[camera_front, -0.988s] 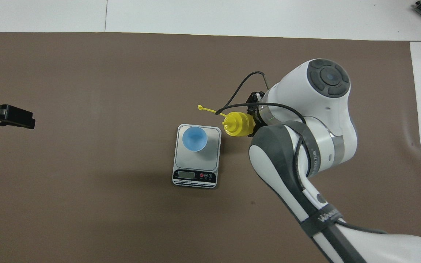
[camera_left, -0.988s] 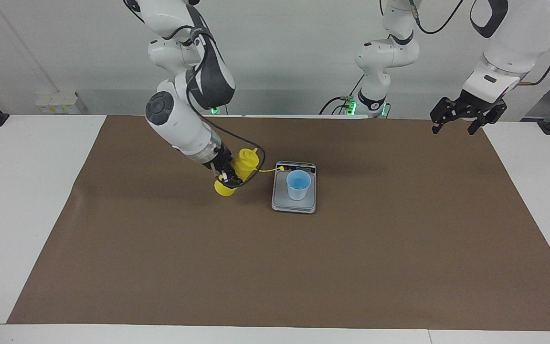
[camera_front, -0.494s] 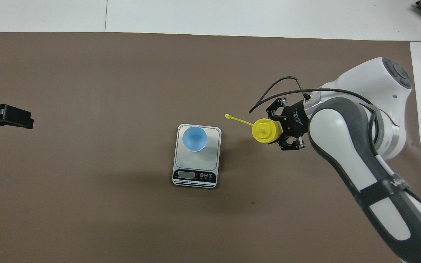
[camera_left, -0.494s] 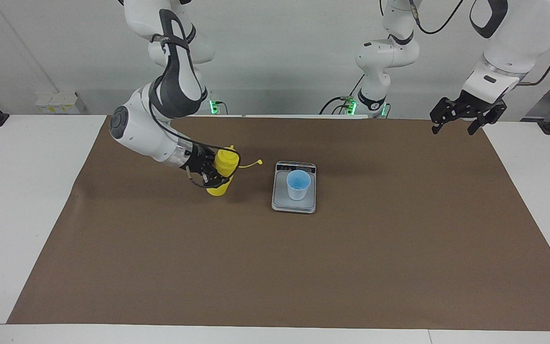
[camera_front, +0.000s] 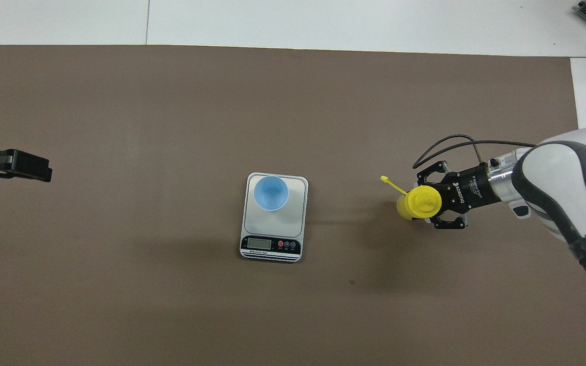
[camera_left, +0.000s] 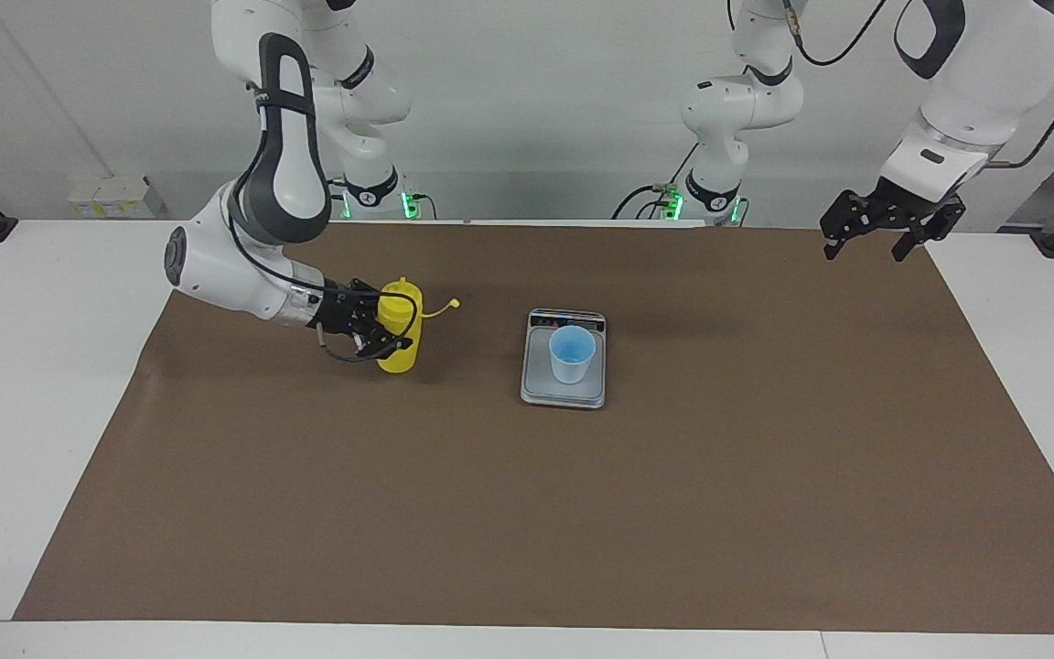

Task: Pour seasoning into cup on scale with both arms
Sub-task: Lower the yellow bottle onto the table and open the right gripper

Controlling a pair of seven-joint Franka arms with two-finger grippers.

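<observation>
Standing on scale [camera_left: 563, 384], cup [camera_left: 572, 353]

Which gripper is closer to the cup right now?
Right. The right gripper holds the bottle beside the scale bearing the cup; the left gripper waits over the mat's edge.

White table [camera_left: 51, 384] under a brown mat [camera_left: 527, 513] (wrinkled at one edge), plain pale wall [camera_left: 536, 110]

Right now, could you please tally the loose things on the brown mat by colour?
Yellow: 1, the seasoning bottle, upright in the right gripper
Light blue: 1, the cup
Grey: 1, the scale under the cup
Total: 3
</observation>
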